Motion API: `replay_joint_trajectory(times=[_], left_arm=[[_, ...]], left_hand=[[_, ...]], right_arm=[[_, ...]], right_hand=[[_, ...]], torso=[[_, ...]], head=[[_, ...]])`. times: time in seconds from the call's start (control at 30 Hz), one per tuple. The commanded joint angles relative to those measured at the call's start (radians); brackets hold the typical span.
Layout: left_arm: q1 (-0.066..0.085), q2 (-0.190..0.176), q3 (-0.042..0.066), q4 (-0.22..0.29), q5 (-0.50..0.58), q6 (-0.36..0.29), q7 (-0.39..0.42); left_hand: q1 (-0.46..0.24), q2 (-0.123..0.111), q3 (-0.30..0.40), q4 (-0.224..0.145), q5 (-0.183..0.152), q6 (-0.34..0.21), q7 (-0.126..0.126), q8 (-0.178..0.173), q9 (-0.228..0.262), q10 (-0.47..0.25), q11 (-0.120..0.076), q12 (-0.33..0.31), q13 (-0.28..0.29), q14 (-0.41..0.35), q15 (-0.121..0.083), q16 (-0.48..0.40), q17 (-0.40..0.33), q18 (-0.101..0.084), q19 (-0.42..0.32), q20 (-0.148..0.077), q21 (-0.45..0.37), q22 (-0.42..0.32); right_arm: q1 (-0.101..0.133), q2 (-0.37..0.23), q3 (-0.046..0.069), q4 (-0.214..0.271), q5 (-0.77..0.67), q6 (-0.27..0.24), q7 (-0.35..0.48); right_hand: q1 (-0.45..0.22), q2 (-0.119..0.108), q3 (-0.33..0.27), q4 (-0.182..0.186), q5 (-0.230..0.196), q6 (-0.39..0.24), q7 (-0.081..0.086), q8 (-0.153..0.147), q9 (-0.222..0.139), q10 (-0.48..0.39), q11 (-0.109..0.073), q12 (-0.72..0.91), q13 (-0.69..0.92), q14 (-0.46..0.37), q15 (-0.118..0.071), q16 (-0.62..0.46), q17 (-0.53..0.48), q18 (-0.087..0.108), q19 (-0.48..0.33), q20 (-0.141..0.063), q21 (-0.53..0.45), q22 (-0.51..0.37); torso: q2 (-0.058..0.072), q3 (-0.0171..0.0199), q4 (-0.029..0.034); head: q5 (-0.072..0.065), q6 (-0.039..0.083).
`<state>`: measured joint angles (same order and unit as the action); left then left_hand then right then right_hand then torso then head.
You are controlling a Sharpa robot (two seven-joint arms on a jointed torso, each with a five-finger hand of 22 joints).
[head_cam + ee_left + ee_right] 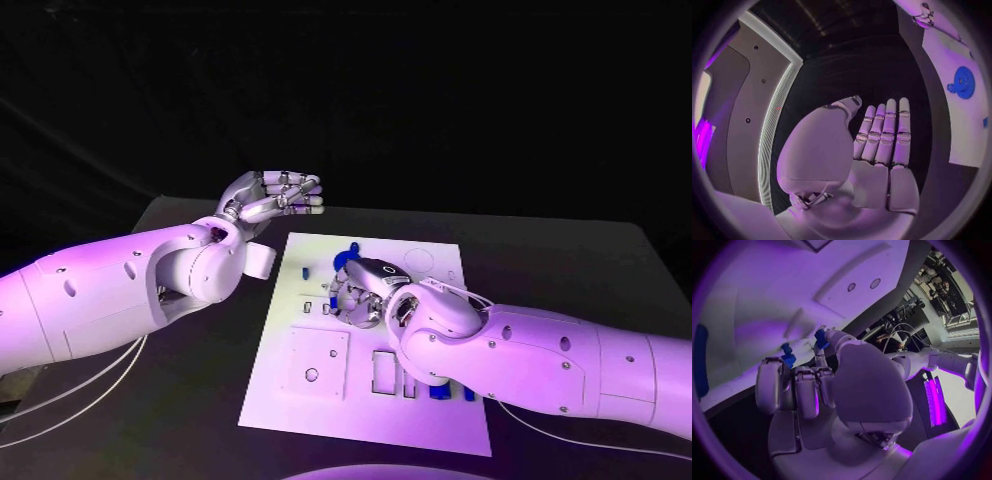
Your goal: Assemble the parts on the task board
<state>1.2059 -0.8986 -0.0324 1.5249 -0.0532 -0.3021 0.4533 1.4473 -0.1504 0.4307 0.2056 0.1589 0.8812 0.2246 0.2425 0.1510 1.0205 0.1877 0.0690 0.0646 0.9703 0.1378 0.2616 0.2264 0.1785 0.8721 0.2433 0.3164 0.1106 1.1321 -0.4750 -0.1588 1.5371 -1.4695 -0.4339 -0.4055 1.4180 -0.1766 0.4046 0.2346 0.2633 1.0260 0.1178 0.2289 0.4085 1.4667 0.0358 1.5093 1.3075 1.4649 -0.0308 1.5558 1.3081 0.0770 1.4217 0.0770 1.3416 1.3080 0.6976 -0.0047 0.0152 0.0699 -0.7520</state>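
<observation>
**Over the task board: right hand seating a blue part, left hand idle**

Over the upper middle of the task board [368,350], your right hand [364,292] reaches down with its fingers [804,390] curled. The right wrist view shows a small blue part [821,338] at the tip of the thumb and a second blue part [787,358] away from the fingertips, both close against the board's white face; whether the first is truly pinched or merely touched cannot be told. The left hand [271,196] is raised beyond the board's far left corner, above the desk [188,400], with its fingers partly curled and apart and holding nothing.

Judged from this, the step in hand is setting a part into its seat. To do it well, keep the part square to the board, lower it straight, and press only once it is lined up with its opening. Let go gently, so the piece does not lift out with the fingertips. Keep the left hand well clear.

Count: one task board; two hands; one blue gear [964,81], seen in the left wrist view; one small blue part at the right fingertips, another on the board away from them; several more blue pieces [440,392] near the board's near edge, partly hidden by the right arm and too small to count surely.
</observation>
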Motion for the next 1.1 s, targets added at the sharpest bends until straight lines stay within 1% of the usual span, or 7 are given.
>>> replay_joint_trajectory(times=[0.03, 0.13, 0.37, 0.5, 0.67, 0.9, 1.1], left_arm=[[0.001, 0.003, 0.001, 0.002, -0.002, 0.02, 0.004], [0.001, 0.004, 0.001, 0.002, -0.002, 0.021, 0.004], [0.001, 0.006, 0.001, 0.0, -0.002, 0.022, 0.003], [0.001, 0.006, 0.001, 0.0, -0.002, 0.022, 0.003], [0.001, 0.006, 0.001, 0.0, -0.002, 0.022, 0.003], [0.001, 0.004, 0.001, -0.001, -0.002, 0.023, 0.002], [0.001, 0.004, 0.001, -0.002, -0.002, 0.024, 0.001]], left_hand=[[-0.011, 0.001, 0.007, 0.001, -0.004, -0.009, 0.02, -0.004, -0.001, 0.003, 0.001, -0.004, 0.001, -0.001, 0.006, -0.004, 0.001, 0.004, 0.0, 0.008, -0.005, -0.001], [-0.011, 0.001, 0.007, 0.001, -0.004, -0.009, 0.02, -0.004, -0.001, 0.003, 0.001, -0.004, 0.001, -0.001, 0.006, -0.004, 0.001, 0.004, 0.0, 0.008, -0.005, -0.001], [-0.011, 0.001, 0.007, 0.001, -0.004, -0.009, 0.02, -0.004, -0.001, 0.003, 0.001, -0.004, 0.001, -0.001, 0.006, -0.004, 0.001, 0.004, 0.0, 0.008, -0.005, -0.001], [-0.011, 0.001, 0.007, 0.001, -0.004, -0.009, 0.02, -0.004, -0.001, 0.003, 0.001, -0.004, 0.001, -0.001, 0.006, -0.004, 0.001, 0.004, 0.0, 0.008, -0.005, -0.001], [-0.011, 0.001, 0.007, 0.001, -0.004, -0.009, 0.02, -0.004, -0.001, 0.003, 0.001, -0.004, 0.001, -0.001, 0.006, -0.004, 0.001, 0.004, 0.0, 0.008, -0.005, -0.001], [-0.011, 0.001, 0.007, 0.001, -0.004, -0.009, 0.02, -0.004, -0.001, 0.003, 0.001, -0.004, 0.001, -0.001, 0.006, -0.004, 0.001, 0.004, 0.0, 0.008, -0.005, -0.001], [-0.011, 0.001, 0.007, 0.001, -0.004, -0.009, 0.02, -0.004, -0.001, 0.003, 0.001, -0.004, 0.001, -0.001, 0.006, -0.004, 0.001, 0.004, 0.0, 0.008, -0.005, -0.001]], right_arm=[[-0.005, 0.005, -0.001, -0.006, -0.035, 0.016, -0.008], [-0.008, 0.006, -0.001, -0.008, -0.038, 0.015, -0.007], [-0.012, 0.008, -0.001, -0.01, -0.041, 0.018, -0.004], [-0.015, 0.01, -0.002, -0.015, -0.042, 0.019, -0.003], [-0.02, 0.013, -0.002, -0.02, -0.042, 0.018, -0.002], [-0.024, 0.014, -0.002, -0.024, -0.042, 0.017, -0.001], [-0.025, 0.014, -0.003, -0.026, -0.042, 0.02, -0.001]], right_hand=[[-0.012, 0.002, 0.008, 0.0, 0.002, 0.012, -0.01, 0.004, 0.016, 0.057, -0.007, -0.003, 0.197, 0.094, -0.006, 0.003, 0.205, -0.013, 0.004, -0.005, -0.002, 0.046], [-0.012, 0.002, 0.008, 0.0, 0.002, 0.012, -0.01, 0.004, 0.016, 0.057, -0.007, -0.003, 0.197, 0.094, -0.006, 0.003, 0.205, -0.013, 0.004, -0.005, -0.002, 0.046], [-0.014, 0.0, 0.008, 0.0, 0.002, 0.012, -0.01, 0.004, 0.016, 0.057, -0.007, -0.004, 0.196, 0.094, -0.006, 0.003, 0.204, -0.013, 0.003, -0.005, -0.002, 0.045], [-0.016, -0.002, 0.008, -0.001, 0.002, 0.011, -0.01, 0.004, 0.017, 0.057, -0.007, -0.003, 0.196, 0.094, -0.006, 0.003, 0.205, -0.013, 0.003, -0.005, -0.003, 0.045], [-0.02, -0.006, 0.008, -0.001, 0.002, 0.008, -0.009, 0.004, 0.017, 0.057, -0.007, -0.005, 0.195, 0.094, -0.006, 0.002, 0.203, -0.013, 0.003, -0.005, -0.004, 0.044], [-0.026, -0.012, 0.008, -0.001, 0.002, 0.005, -0.008, 0.003, 0.017, 0.057, -0.006, -0.004, 0.196, 0.094, -0.006, 0.002, 0.202, -0.013, 0.003, -0.006, -0.004, 0.044], [-0.031, -0.017, 0.009, -0.001, 0.002, -0.001, -0.006, 0.001, 0.016, 0.056, -0.005, -0.006, 0.194, 0.093, -0.005, 0.002, 0.2, -0.012, 0.001, -0.005, -0.007, 0.042]], torso=[[0.0, 0.0002, 0.0005], [0.0, -0.0009, 0.0], [-0.001, 0.0003, 0.0002], [-0.001, -0.0008, 0.0001], [-0.001, -0.0005, 0.0001], [-0.001, -0.0009, -0.0006], [-0.001, -0.0004, -0.0007]], head=[[0.003, -0.005], [0.006, -0.007], [0.009, -0.01], [0.011, -0.011], [0.013, -0.013], [0.014, -0.013], [0.014, -0.014]])
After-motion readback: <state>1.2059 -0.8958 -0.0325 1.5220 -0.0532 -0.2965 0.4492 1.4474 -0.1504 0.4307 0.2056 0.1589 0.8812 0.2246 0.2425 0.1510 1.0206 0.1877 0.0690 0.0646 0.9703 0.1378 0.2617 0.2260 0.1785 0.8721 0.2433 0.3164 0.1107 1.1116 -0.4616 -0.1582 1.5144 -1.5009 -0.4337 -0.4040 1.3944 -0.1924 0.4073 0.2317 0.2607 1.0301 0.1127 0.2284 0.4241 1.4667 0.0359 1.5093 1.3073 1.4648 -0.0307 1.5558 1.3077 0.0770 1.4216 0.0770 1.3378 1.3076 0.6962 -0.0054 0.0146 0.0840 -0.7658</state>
